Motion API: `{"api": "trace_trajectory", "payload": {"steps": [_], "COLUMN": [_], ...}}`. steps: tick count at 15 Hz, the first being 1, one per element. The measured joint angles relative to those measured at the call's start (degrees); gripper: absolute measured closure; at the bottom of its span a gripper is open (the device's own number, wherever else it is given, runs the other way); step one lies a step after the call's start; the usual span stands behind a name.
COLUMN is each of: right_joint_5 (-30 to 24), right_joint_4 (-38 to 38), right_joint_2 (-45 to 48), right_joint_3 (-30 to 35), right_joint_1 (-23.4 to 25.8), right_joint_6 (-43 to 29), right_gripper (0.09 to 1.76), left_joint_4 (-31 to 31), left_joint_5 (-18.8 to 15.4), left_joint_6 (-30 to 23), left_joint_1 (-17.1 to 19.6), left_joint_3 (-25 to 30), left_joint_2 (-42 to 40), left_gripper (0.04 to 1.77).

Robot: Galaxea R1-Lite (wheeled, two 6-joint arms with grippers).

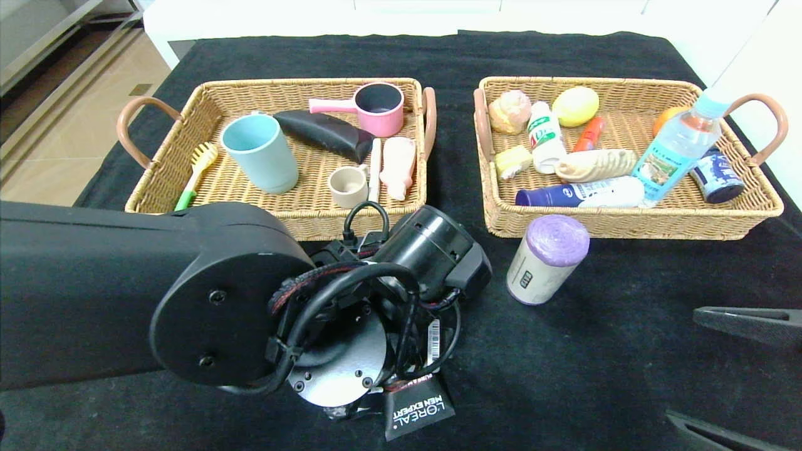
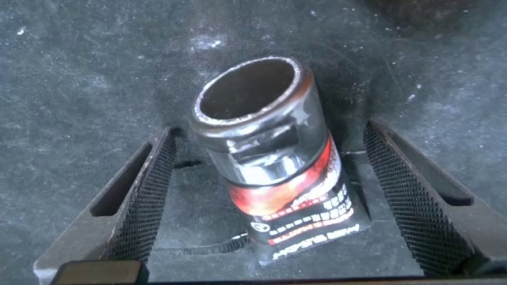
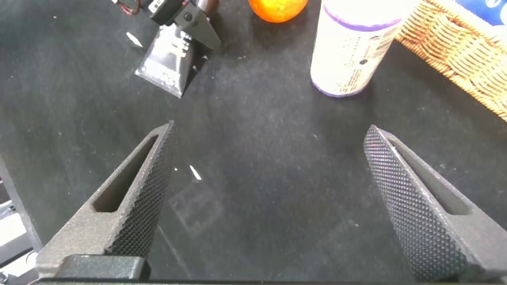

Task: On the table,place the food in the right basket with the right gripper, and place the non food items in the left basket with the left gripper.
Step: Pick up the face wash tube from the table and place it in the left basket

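Note:
A black L'Oréal tube (image 1: 418,407) with a silver cap lies on the black cloth at the front centre. My left gripper (image 2: 269,202) is right over the tube (image 2: 273,166). It is open, with a finger on each side of the tube and a gap to both. In the head view the left wrist hides those fingers. My right gripper (image 1: 720,376) hangs open and empty at the front right, over bare cloth (image 3: 269,198). A purple-topped roll (image 1: 548,258) stands before the right basket (image 1: 626,228). An orange (image 3: 277,8) lies on the cloth near the tube (image 3: 170,59).
The left basket (image 1: 156,188) holds a blue cup, a pink pot, a brush and other utensils. The right basket holds a lemon, bottles, a wrap and a can. White furniture borders the table at the back.

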State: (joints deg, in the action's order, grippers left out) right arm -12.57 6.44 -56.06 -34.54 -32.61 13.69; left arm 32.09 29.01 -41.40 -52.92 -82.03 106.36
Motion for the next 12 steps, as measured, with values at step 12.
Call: {"api": "trace_trajectory", "payload": {"steps": [12], "right_joint_5": [0.0], "right_joint_4": [0.0], "right_joint_2": [-0.1], "right_joint_3": [0.3], "right_joint_1": [0.0], "right_joint_6": [0.7], "right_gripper": [0.14], "left_joint_4": [-0.2], "left_joint_5": [-0.3], "left_joint_6": [0.2], "left_joint_1": [0.7], "left_joint_3": [0.9], "left_joint_2": [0.3], "left_gripper": [0.98]}}
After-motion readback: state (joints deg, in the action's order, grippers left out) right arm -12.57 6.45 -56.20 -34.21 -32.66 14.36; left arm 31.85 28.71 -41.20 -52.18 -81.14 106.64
